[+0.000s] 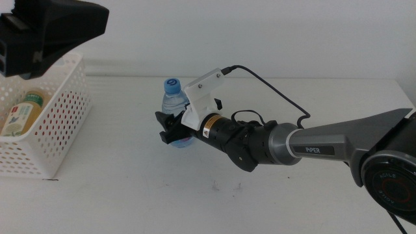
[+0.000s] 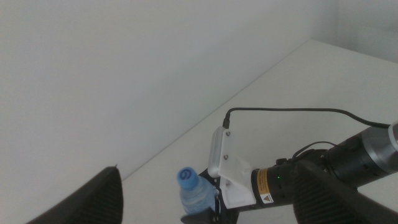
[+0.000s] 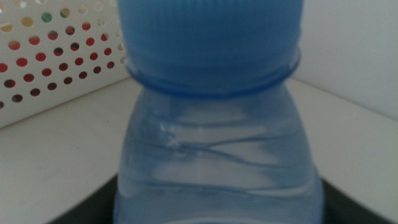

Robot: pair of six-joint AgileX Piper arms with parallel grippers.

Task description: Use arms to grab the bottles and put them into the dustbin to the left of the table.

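A: Nearest thing in the right wrist view is the water bottle [image 3: 214, 149], filling the picture, blue cap up, sitting in the right claw. The jaws' tips don't show there.

B: And from the middle view?

A: Right claw [image 1: 174, 132] is opening around the bottle's middle, bottle upright, cap above the jaws. I can't tell whether its base touches the worktop [image 1: 130, 195] or sits just off it. The arm comes in from the right, reaching to about mid-worktop.

B: Left claw?

A: Left claw [image 2: 205, 211] is up high at the far left, over the dustbin [image 1: 62, 123], looking across at the other arm. Jaws spread, nothing between them. It's waiting.

B: Dustbin contents?

A: Tea bottle [image 1: 23, 114] with the green label lies inside. Red dots show through the perforations in the right wrist view, probably the can, but I can't confirm it.

B: So which step?

A: My read: last bottle, being released. The bin is well to the left of the bottle. The next move is to back the open right claw away from the bottle. Backing away could make the bottle tip; go slow.
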